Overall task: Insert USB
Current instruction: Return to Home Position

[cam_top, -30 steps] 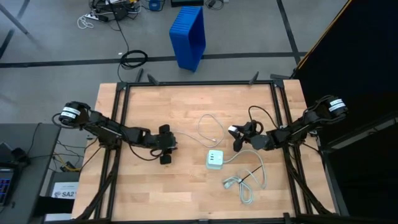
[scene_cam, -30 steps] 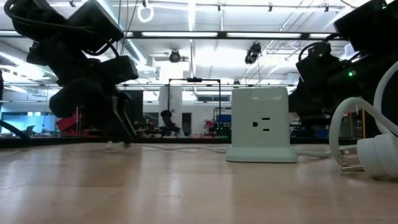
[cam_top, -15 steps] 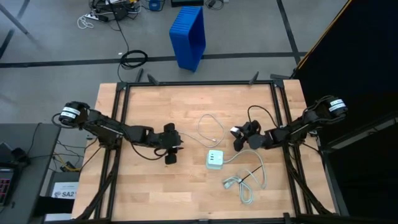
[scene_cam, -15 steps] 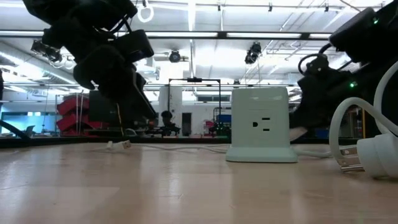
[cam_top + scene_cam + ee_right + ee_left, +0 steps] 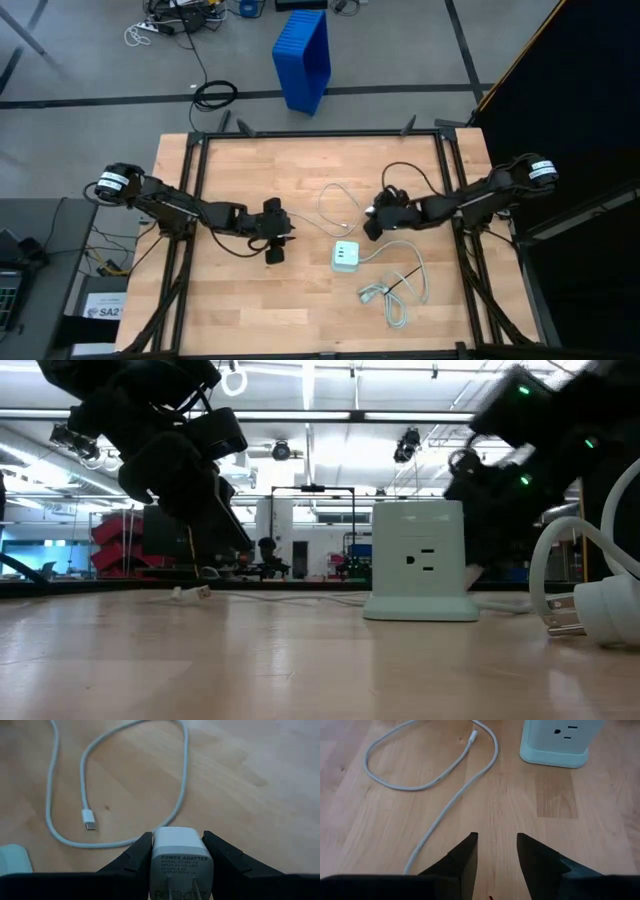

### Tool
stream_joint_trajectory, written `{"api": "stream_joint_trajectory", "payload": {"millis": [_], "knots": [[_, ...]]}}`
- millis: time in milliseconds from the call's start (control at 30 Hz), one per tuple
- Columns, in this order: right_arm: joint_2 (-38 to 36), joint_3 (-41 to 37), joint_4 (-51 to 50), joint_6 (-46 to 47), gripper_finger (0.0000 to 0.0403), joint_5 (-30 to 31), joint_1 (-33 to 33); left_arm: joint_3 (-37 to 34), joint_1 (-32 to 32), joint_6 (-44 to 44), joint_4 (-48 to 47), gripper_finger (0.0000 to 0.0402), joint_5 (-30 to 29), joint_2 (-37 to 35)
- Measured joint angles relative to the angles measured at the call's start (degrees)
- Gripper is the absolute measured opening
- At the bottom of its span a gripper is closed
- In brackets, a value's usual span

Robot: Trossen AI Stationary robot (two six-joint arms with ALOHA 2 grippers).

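The USB cable [image 5: 322, 204] lies in a loose loop on the wooden table between the two grippers. Its small white plug [image 5: 88, 819] rests flat on the wood, pointing at the pale green-white charger block [image 5: 346, 256], as the plug [image 5: 473, 735] shows in the left wrist view too. My right gripper [image 5: 372, 215], right of the loop, is shut on a small white power adapter [image 5: 181, 854]. My left gripper [image 5: 495, 851] hovers open over the table left of the loop [image 5: 283, 238]; the cable passes beside its fingers. My right gripper pinches the power adapter's white body [image 5: 181, 840] between its two fingers, one on each side face. The adapter's labelled end with its two metal prongs [image 5: 182, 887] faces the wrist camera. The thin cable runs past the adapter's far end [image 5: 161, 829].
The charger block [image 5: 555, 740] stands upright with its outlet face toward my left gripper. A thicker white cord with a grey plug [image 5: 388, 292] lies bundled near the table's near-right part. Black frame rails [image 5: 320, 134] border the table; a blue bin [image 5: 303, 58] stands on the floor beyond.
My right gripper has moved lower, carrying the adapter closer to the table. My left gripper shifted a little toward the charger block and tipped, then held still.
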Motion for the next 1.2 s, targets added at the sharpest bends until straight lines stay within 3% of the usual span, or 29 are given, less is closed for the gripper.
{"api": "stream_joint_trajectory", "payload": {"millis": [200,433,833,1200], "knots": [[0.0,11.6,-21.0,1.3,0.0116,-11.4,-5.5,0.0,0.0,-0.7,0.0,0.0122,0.0,0.0],[0.0,10.5,-26.7,-1.6,0.0116,-22.7,-12.8,0.0,-0.8,-0.8,0.0,0.0122,0.0,0.0],[0.0,7.1,-28.2,-1.8,0.0119,-26.2,-14.4,0.0,-1.1,-0.8,0.6,0.0122,0.0,0.0],[0.0,6.7,-26.0,-5.4,0.0177,-26.2,-14.4,0.0,-1.9,-0.8,0.6,0.0122,0.0,0.0]]}}
